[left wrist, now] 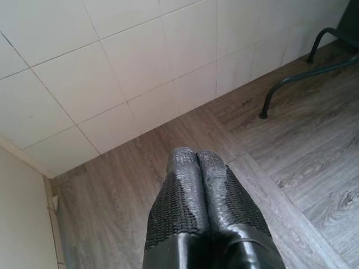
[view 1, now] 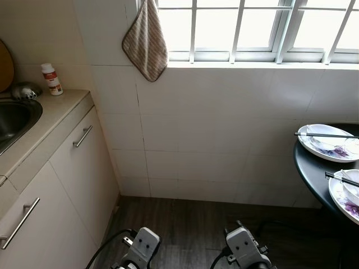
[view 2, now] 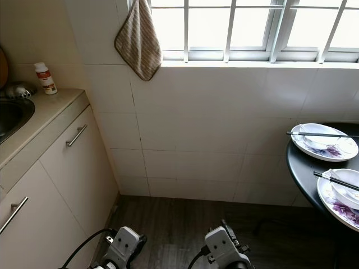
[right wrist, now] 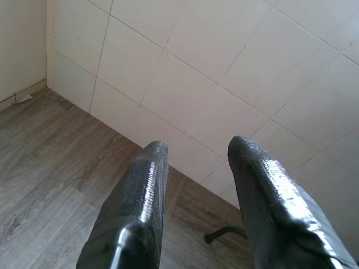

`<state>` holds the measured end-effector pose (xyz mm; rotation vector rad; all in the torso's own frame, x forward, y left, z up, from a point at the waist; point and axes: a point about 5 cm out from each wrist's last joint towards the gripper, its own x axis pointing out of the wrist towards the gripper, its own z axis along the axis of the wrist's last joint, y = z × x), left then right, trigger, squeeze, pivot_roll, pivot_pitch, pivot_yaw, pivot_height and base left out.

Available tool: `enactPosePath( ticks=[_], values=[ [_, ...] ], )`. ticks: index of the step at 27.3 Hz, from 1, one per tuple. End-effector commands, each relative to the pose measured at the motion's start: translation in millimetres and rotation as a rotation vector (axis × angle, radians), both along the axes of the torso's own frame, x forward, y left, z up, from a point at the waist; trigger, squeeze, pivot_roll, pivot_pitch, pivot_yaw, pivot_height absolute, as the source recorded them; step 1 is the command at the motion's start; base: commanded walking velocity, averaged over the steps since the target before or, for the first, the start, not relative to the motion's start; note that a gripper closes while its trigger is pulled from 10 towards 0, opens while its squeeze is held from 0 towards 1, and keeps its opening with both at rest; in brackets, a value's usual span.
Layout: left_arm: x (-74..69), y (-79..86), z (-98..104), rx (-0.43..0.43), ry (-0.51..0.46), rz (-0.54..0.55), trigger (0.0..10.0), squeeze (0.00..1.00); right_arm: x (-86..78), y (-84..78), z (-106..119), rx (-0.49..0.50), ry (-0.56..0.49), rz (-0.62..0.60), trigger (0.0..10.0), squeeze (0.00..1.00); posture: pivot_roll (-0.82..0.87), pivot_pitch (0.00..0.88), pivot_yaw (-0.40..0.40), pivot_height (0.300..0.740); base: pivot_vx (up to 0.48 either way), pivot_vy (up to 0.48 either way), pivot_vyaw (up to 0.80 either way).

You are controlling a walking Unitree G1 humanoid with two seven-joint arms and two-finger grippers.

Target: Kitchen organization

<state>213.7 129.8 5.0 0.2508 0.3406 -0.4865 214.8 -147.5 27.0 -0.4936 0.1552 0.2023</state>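
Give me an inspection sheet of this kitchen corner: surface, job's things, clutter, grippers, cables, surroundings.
Surface: beige counter with a steel sink on the robot's left; dark round table on its right.
Job's things: two floral plates on the table, each with chopsticks laid across.
Clutter: white bottle with a red label at the counter's back, a metal object beside it.
Grippers: left gripper jaws shut, right gripper jaws open, both low over the floor, holding nothing.
Cables: black cable at the left arm.
Surroundings: striped towel hanging by the barred window; tiled wall, wood floor.
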Motion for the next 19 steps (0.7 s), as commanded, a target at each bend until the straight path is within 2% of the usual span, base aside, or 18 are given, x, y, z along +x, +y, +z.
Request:
enactPosePath(
  ticks=[1, 19],
  values=[
    [1.7, 1.5, 1.5, -0.010, -0.002, 0.008, 10.0, 0.00, 1.7, -2.3, 1.7, -0.005, -0.004, -0.001, 10.0, 0.00, 0.01, 0.000, 0.006, 0.740, 0.266, 0.000, 0.00],
    [5.9, 2.3, 3.0, -0.009, -0.008, 0.008, 10.0, 0.00, 5.7, -1.5, 2.6, -0.007, -0.010, -0.006, 10.0, 0.00, 0.01, 0.000, 0.007, 0.740, 0.377, 0.000, 0.00]
  ],
)
